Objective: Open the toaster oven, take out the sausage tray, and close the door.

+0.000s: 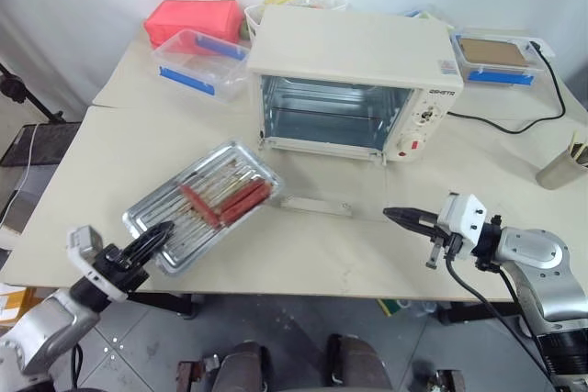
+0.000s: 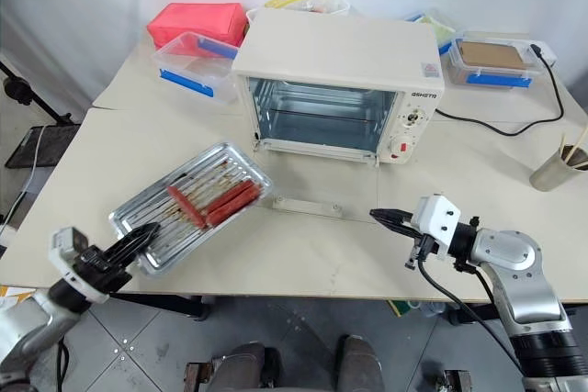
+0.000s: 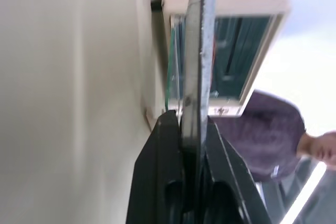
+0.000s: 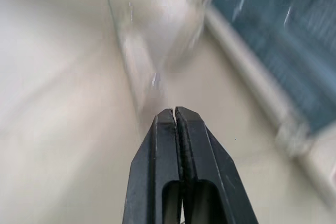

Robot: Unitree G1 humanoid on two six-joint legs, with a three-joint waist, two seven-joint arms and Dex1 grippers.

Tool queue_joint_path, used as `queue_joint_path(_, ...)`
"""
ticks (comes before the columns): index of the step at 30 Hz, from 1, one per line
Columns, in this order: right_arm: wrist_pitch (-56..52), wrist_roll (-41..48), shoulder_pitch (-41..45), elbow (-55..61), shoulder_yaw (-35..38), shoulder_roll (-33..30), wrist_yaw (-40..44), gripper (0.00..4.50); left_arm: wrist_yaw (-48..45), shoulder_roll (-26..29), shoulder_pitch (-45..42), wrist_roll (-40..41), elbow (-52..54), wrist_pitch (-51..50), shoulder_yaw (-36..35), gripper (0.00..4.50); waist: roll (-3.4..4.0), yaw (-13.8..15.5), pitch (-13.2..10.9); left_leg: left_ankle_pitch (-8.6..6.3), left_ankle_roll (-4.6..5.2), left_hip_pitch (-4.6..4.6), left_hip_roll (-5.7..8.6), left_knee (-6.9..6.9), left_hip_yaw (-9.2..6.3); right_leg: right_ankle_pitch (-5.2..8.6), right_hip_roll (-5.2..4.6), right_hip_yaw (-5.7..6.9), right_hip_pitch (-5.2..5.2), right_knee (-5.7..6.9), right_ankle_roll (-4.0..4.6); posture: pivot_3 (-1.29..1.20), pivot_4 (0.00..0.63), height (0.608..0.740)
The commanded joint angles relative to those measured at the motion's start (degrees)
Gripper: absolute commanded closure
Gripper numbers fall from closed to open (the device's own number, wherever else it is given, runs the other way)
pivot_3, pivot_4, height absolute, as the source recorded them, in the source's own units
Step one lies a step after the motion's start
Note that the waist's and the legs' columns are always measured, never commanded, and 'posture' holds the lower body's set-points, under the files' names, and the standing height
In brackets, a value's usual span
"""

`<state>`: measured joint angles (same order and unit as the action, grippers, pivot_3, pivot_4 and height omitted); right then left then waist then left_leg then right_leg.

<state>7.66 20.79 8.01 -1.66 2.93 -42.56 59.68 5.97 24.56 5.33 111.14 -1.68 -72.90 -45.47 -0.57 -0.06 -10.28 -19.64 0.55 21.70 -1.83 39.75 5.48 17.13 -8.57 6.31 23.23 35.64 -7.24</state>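
At the table's near-left edge, the sausage tray (image 1: 204, 204) sits tilted, its corner pinched by the left gripper (image 1: 154, 239). It looks stiff, light and slippery; the rim is the only hold. The right gripper (image 1: 402, 216), jaws pressed together and empty, hovers near the dropped door (image 1: 316, 205) before the toaster oven (image 1: 349, 84), with open tabletop around.
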Motion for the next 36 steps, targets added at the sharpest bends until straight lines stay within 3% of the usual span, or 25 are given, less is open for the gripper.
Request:
queue_joint_path(1, -2.6, 1.0, 2.3, -5.9, 0.5, 0.0, 2.9, 4.46, 0.5, -5.0, 2.8, 1.9, 5.7, 5.6, -3.6, 4.5, 0.0, 0.0, 0.0, -0.01, 0.01, -0.18, -0.01, -0.07, 0.05, 0.0, 0.0, -0.04, -0.16, -0.05, 0.0, 0.0, 0.15, 0.74)
queue_joint_path(10, -3.9, 1.2, 8.3, -10.5, -2.6, 6.7, 6.2, 4.46, 5.4, -15.5, 4.8, 1.9, 15.7, 16.2, -4.6, 4.5, -0.01, 0.0, 0.0, -0.14, -0.05, -0.54, -0.05, -0.14, 0.04, 0.02, 0.02, -0.02, -0.55, -0.18, 0.04, 0.0, 0.15, 0.74)
queue_joint_path(15, -3.7, 5.3, 8.4, -7.7, 1.4, 8.9, 6.1, 4.46, 5.6, -16.0, 5.6, 1.9, 17.5, 17.5, -4.0, 4.5, -0.01, 0.1, 0.0, -0.19, 0.0, -0.5, -0.03, -0.09, 0.03, 0.02, 0.02, -0.01, -0.57, -0.23, 0.03, 0.0, 0.15, 0.74)
queue_joint_path(20, -7.3, 14.1, 9.8, 0.1, 8.2, 11.7, 0.8, 4.46, 5.6, -15.3, 6.3, 1.9, 17.6, 17.3, -3.0, 4.5, 0.0, 0.0, 0.0, -0.21, 0.0, -0.5, -0.05, -0.1, 0.03, 0.02, 0.04, -0.01, -0.58, -0.24, 0.04, 0.0, 0.15, 0.74)
queue_joint_path(25, -16.3, 21.3, 11.6, 8.2, 12.1, 10.6, -4.4, 4.46, 5.4, -15.5, 6.7, 1.9, 18.3, 16.7, -0.4, 4.5, -0.01, 0.0, 0.0, -0.28, 0.02, -0.49, -0.07, -0.11, 0.01, 0.02, 0.04, -0.03, -0.57, -0.27, 0.04, 0.0, 0.15, 0.74)
queue_joint_path(31, -20.1, 23.4, 7.8, 13.0, 14.6, 7.8, -3.5, 4.46, 4.6, -14.0, 7.2, 1.9, 18.4, 15.4, 3.3, 4.5, -0.01, 0.3, 0.0, -0.36, 0.12, -0.44, -0.03, -0.11, -0.03, 0.02, 0.01, -0.07, -0.6, -0.39, 0.04, 0.0, 0.15, 0.74)
queue_joint_path(35, -13.9, 18.3, -5.8, 16.5, 16.4, 2.4, 7.4, 3.66, 4.1, -11.2, 5.5, 1.9, 16.5, 12.5, 8.7, 4.5, 0.0, 0.9, 0.0, -0.41, 0.18, -0.44, 0.0, -0.17, 0.0, 0.02, 0.03, -0.08, -0.63, -0.55, 0.03, 0.0, 0.15, 0.74)
queue_joint_path(36, -12.1, 17.3, -9.5, 17.1, 17.2, 1.8, 9.2, 3.29, 3.9, -9.8, 4.4, 1.9, 15.4, 11.2, 10.8, 4.5, 0.01, 1.5, 0.0, -0.42, 0.19, -0.44, 0.02, -0.19, -0.01, 0.02, 0.04, -0.08, -0.66, -0.6, 0.03, 0.0, 0.15, 0.74)
